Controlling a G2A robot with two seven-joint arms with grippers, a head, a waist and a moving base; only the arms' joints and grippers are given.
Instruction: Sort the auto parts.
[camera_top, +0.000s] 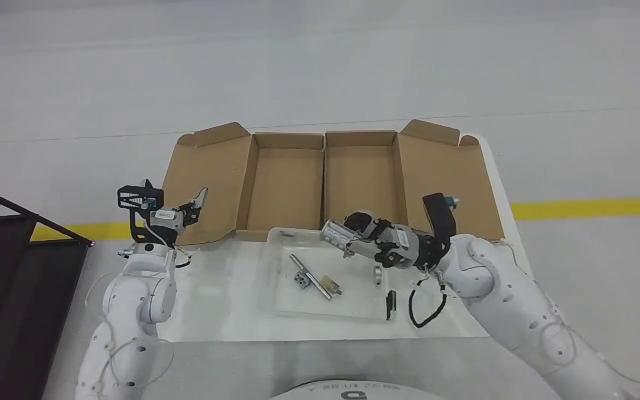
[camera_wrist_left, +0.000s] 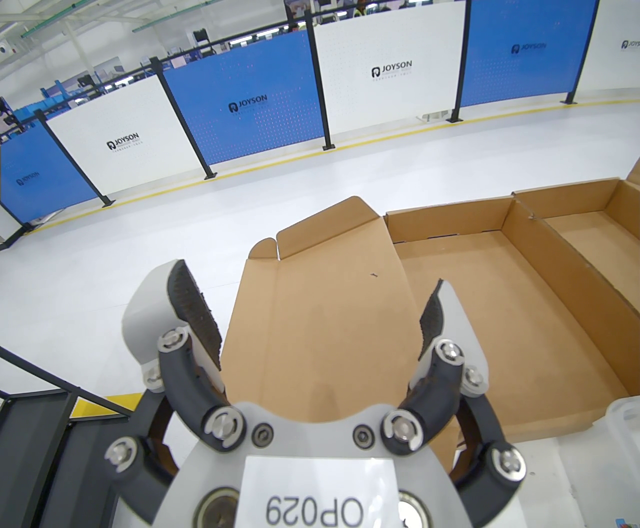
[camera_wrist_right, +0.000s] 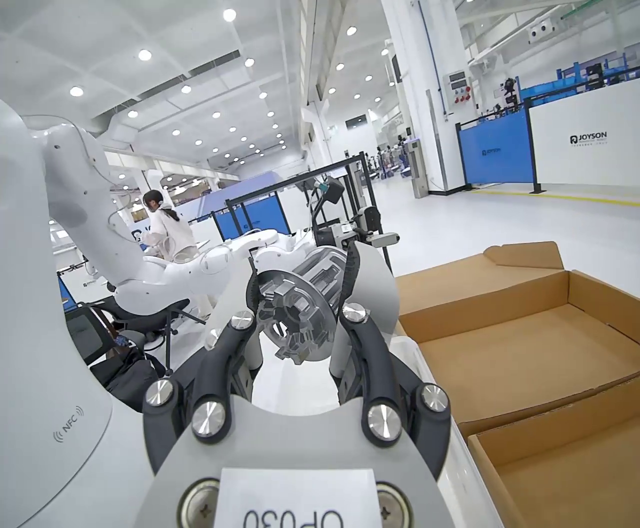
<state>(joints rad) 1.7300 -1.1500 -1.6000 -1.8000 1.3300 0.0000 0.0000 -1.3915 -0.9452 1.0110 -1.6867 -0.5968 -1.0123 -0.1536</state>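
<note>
My right gripper (camera_wrist_right: 300, 292) is shut on a round grey metal spool-shaped part (camera_wrist_right: 298, 315) with notched ends. In the top view this gripper (camera_top: 340, 236) holds the part (camera_top: 336, 235) above the far edge of the clear tray (camera_top: 285, 300), just in front of the cardboard box (camera_top: 290, 190). Inside the tray lie a grey metal shaft with a block (camera_top: 312, 278) and small dark pieces (camera_top: 389, 303). My left gripper (camera_wrist_left: 310, 305) is open and empty, hanging over the box's left flap (camera_wrist_left: 320, 320); from above it (camera_top: 195, 205) sits at the table's left side.
The cardboard box has two open compartments (camera_top: 361, 185) with flaps spread to both sides. A black rack (camera_top: 25, 280) stands beside the table on the left. A black cable (camera_top: 428, 305) loops by the right arm near the tray.
</note>
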